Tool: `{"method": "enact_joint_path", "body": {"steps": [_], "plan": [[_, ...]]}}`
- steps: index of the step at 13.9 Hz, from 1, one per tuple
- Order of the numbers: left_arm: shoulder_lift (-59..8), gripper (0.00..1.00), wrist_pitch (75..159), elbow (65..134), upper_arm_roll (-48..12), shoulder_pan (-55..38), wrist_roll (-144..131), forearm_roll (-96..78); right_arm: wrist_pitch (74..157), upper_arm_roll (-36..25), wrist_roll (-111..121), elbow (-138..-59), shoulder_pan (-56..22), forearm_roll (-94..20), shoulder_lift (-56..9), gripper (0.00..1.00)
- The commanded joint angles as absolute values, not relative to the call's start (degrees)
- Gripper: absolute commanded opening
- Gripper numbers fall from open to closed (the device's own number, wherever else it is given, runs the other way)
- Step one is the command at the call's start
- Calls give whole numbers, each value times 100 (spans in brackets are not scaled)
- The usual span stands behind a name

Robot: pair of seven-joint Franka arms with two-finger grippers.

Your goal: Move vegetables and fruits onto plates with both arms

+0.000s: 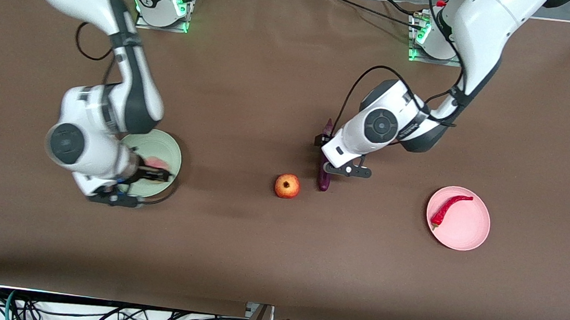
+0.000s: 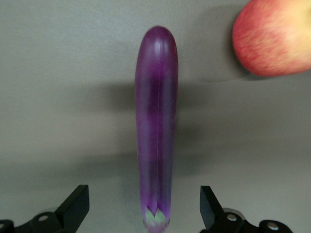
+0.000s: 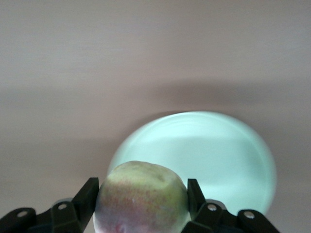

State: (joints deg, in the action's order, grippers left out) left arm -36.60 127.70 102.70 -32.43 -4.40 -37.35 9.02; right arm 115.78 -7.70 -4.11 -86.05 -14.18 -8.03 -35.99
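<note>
We see the right gripper (image 3: 141, 204) over the pale green plate (image 1: 168, 150) at the right arm's end of the table (image 1: 255, 256), its jaws clamped on the peach (image 3: 141, 196), one against each side of the fruit. The left gripper (image 2: 143, 211) hangs low over the purple eggplant (image 2: 156, 121) near the middle of the table, its jaws spread wide apart with the stem end of the eggplant between them and neither jaw touching it. The eggplant lies flat on the table, and the red-orange fruit (image 1: 287, 186) sits just beside its rounded tip, toward the right arm's end. The red chili pepper (image 1: 446, 208) lies on the pale pink plate (image 1: 469, 232), toward the left arm's end of the table, well apart from the eggplant.
</note>
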Motion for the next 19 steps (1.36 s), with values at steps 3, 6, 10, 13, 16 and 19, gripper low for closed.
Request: {"method": "enact_joint_path", "body": {"steps": [3, 6, 10, 13, 16, 19], "plan": [[-4130, 100, 13333, 10204, -3199, -668, -4632, 2116, 12663, -659, 536, -9588, -914, -1176, -3603, 55], [-4148, 14, 13324, 10222, -3191, -686, -4632, 2276, 13121, -633, 554, -9914, -923, -1459, -3665, 90], [-4070, 0, 13228, 10213, -3190, -572, -4544, 2285, 12440, -633, 222, -9477, -1255, -1433, -3402, 99], [-3596, 0, 12124, 9977, -3016, -423, -3897, 2329, 11385, -642, -1147, -8537, -1686, -1371, -3401, 99], [-3384, 0, 11095, 9608, -3041, 296, -2414, 2294, 11259, -624, -2552, -8288, -2371, -1415, -3410, 99], [-3384, 0, 10356, 9195, -2997, 781, -1260, 2337, 11687, -624, -4284, -7624, -3249, -1398, -3926, 99]]}}
